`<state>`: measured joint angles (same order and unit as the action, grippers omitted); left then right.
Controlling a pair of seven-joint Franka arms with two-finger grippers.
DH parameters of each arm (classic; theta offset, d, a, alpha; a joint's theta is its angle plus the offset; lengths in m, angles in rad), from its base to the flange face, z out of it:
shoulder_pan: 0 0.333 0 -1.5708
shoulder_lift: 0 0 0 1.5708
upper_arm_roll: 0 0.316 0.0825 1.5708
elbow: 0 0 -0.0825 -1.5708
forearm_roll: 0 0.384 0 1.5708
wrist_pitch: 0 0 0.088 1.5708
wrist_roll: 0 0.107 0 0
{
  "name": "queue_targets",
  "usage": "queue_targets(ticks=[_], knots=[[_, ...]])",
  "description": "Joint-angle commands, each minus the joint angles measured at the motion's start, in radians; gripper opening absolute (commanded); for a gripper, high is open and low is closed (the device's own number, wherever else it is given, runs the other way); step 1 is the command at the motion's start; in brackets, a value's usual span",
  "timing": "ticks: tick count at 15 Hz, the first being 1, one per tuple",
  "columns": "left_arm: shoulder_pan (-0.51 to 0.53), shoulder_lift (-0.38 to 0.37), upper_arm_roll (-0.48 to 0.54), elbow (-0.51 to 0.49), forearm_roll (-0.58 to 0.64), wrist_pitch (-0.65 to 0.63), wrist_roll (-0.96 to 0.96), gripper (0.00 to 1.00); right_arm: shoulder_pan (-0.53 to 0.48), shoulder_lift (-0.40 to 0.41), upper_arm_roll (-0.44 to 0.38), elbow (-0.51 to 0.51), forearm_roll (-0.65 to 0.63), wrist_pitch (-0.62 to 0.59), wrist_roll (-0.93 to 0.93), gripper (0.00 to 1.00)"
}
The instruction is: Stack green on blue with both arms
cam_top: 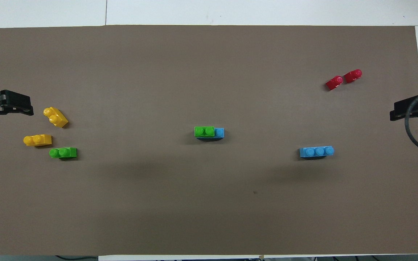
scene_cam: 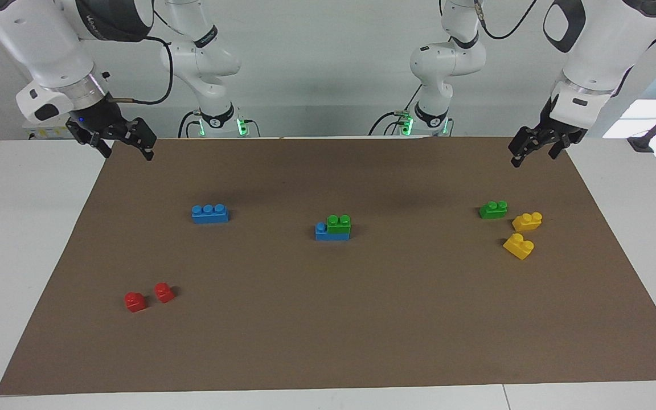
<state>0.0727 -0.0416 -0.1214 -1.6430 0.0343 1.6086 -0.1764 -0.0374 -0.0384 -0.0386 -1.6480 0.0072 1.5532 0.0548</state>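
**Both claws spread and empty, up at the worktop's ends**

The left claw (scene_cam: 524,152) hangs with its fingers apart and nothing between them, above the brown mat's edge at the left arm's end; the right claw (scene_cam: 120,142) is likewise spread and empty over the mat's edge at the right arm's end.

At the middle of the mat, a green brick (scene_cam: 339,224) already sits on a blue brick (scene_cam: 331,232), covering two of its studs and leaving one end stud bare. The loose green brick (scene_cam: 493,209) lies toward the left arm's end, just beside two yellow bricks (scene_cam: 527,221), and nearer to the robots than either of them. The loose blue brick (scene_cam: 210,213) lies on its own toward the right arm's end, with two red bricks (scene_cam: 148,297) well apart from it, farther from the robots.

These bricks look like light, hard, hollow plastic (smooth enough to slip under a slanted pinch). The green one would best be taken across its two long flat sides, below the studs, fingers straight down. The nearest yellow brick leaves little room at one end, so the approach probably suits the open long sides. Seating it likely needs a firm straight press while the blue is steadied.
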Motion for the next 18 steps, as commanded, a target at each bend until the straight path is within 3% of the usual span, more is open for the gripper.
queue_targets(ticks=[1,5,18], knots=[[-0.005,0.02,-0.003,0.054,-0.02,-0.073,0.018,1.0,-0.007,-0.005,0.011,-0.001,-0.038,0.013,-0.016,1.0],[-0.01,0.057,0.0,0.129,-0.05,-0.157,0.015,1.0,-0.01,-0.006,0.011,-0.01,-0.038,0.034,-0.013,1.0],[-0.002,0.051,0.006,0.12,-0.042,-0.082,0.076,1.0,-0.015,-0.005,0.012,-0.01,-0.035,0.065,-0.032,1.0]])
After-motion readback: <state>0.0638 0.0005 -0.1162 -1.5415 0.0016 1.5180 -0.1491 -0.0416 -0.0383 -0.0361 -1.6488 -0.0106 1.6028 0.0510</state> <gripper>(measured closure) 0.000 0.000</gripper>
